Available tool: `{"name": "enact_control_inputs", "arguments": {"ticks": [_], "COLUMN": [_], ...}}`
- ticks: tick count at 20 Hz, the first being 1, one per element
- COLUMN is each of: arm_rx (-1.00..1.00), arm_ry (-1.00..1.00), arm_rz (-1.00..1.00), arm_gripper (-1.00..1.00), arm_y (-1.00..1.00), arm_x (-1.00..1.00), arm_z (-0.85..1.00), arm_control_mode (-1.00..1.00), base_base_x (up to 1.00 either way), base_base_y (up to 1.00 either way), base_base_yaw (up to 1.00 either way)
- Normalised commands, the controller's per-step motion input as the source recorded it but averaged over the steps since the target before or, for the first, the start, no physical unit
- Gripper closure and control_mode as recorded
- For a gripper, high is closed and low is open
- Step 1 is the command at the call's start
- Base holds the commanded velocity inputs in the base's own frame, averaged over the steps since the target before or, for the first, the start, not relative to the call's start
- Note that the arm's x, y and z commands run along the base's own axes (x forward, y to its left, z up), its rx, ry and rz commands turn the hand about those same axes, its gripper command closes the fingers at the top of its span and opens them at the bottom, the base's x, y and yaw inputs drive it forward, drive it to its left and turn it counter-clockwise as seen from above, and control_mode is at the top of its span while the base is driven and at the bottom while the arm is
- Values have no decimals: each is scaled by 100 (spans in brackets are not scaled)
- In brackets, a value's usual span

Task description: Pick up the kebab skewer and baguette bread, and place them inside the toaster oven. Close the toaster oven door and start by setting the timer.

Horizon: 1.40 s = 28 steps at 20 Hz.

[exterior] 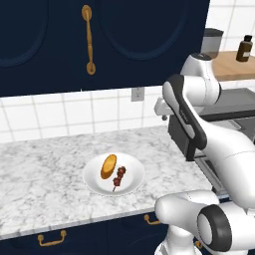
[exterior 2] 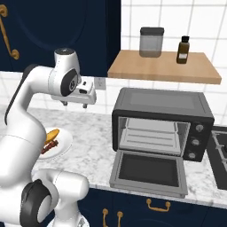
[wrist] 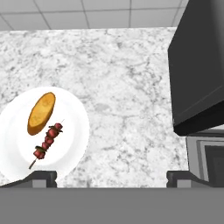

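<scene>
Two foods wait lower left in my hand view: kebab skewer point(wrist: 47, 145) beside baguette point(wrist: 41, 113), both slanting; my fingers point(wrist: 111, 177) spread wide, empty.

This is a home kitchen. A marble counter point(exterior: 50, 159) runs beneath navy cabinets point(exterior: 99, 40) with brass handles point(exterior: 88, 40) and a white tiled wall point(exterior: 60, 112). A toaster oven point(exterior 2: 162, 122) sits beside a stove point(exterior 2: 219, 153).
</scene>
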Motion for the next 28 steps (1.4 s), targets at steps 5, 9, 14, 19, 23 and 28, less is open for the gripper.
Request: {"name": "enact_control_inputs", "arguments": {"ticks": [5, 9, 14, 19, 23, 28], "arm_rx": [0, 1, 5, 1, 0, 0], "arm_ry": [0, 0, -1, -20, -40, -38], "arm_rz": [0, 0, 0, 1, 1, 0], "arm_gripper": [-100, -100, -100, -100, -100, -100], "arm_y": [0, -26, -100, -98, -91, -97], "arm_x": [0, -3, -32, -29, -14, -4], "arm_z": [0, -4, -8, -38, -35, -29], "arm_control_mode": [100, -100, -100, -100, -100, -100], "base_base_x": [17, 0, 0, 0, 0, 0], "base_base_y": [-5, -4, 0, 0, 0, 0], "base_base_yaw": [-2, 0, 0, 0, 0, 0]}}
